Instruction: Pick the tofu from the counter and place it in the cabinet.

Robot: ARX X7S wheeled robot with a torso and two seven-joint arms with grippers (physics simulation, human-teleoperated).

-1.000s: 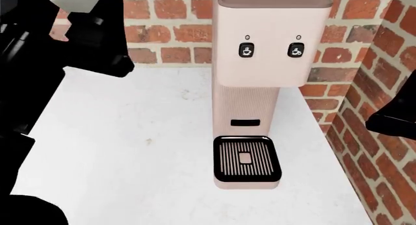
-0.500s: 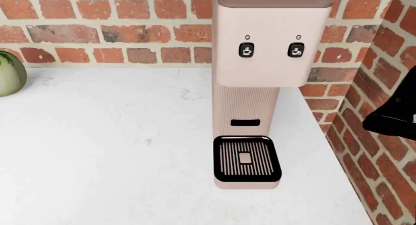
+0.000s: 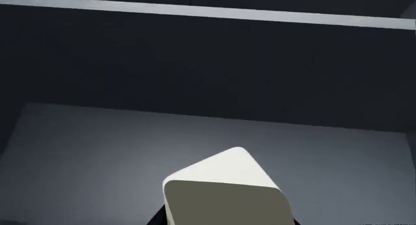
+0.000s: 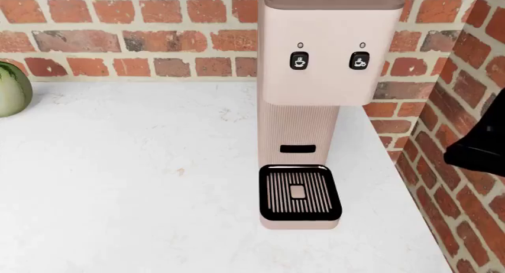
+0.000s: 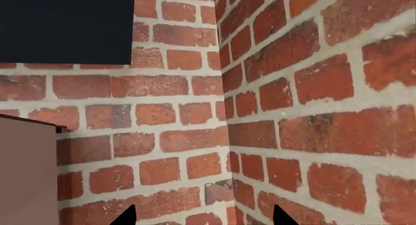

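The small off-white tofu block with soft edges (image 3: 224, 188) fills the near edge of the left wrist view, one corner pointing forward over a flat grey shelf floor (image 3: 85, 157) inside a dark cabinet (image 3: 208, 64). Whether it rests on that floor or hangs just above it cannot be told. The left gripper shows only as dark slivers under the tofu, so whether it is clamping the block cannot be told. The right gripper (image 5: 204, 217) has its two black fingertips (image 5: 126, 216) spread apart with nothing between them, facing a red brick wall corner (image 5: 227, 113). In the head view the white speckled stone table (image 4: 142, 184) carries a tall pink coffee machine (image 4: 320, 101) and a pale green ball (image 4: 12, 90) at its far left edge.
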